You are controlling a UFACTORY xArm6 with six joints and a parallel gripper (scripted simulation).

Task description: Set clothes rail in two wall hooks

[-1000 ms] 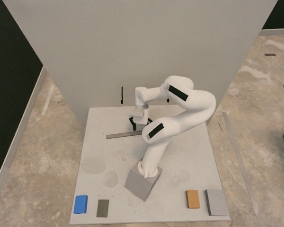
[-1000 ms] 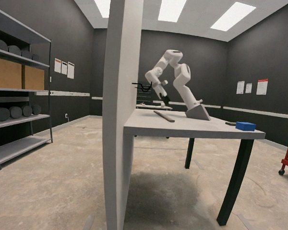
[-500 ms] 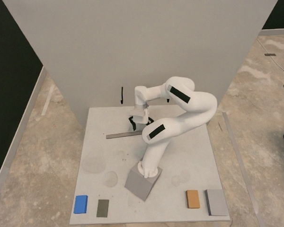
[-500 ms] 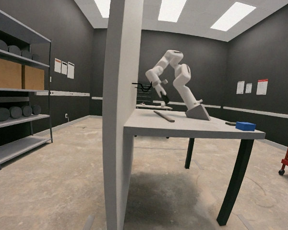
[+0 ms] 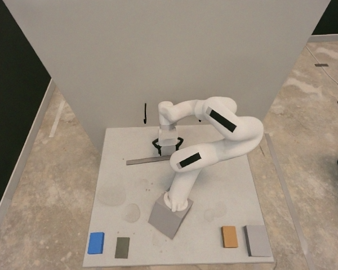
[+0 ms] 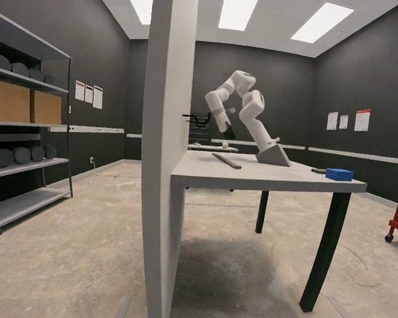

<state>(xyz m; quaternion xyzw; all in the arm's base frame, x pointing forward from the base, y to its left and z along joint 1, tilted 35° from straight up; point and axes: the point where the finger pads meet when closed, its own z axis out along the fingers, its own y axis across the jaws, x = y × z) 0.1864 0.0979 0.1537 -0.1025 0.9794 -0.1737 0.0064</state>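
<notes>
While the black two-fingered pincer hangs from the white six-joint arm with its jaws spread wide and nothing between them, it stands above the bench, not touching the rail.

Item, task object: long grey metal clothes rail, lying flat on the pale grey bench, not yet hung. Seen from the top view, it sits just on the arm-base side of the pincer, away from the wall; its long axis runs roughly parallel to the wall, slightly skewed, with the right end hidden under the forearm. The exterior view shows a clear gap between pincer and rail, the pincer well above it. Judgement: a descent toward the rail's middle, fingers straddling its narrow width, appears to be the step in hand.

Item, target: two black wall hooks, one visible as a dark hook on the tall white wall panel, left of the wrist; the second is mostly hidden behind the arm.

Item, incidental: blue block, dark grey block, orange block, light grey slab, along the bench's near edge, well apart from the rail.
</notes>
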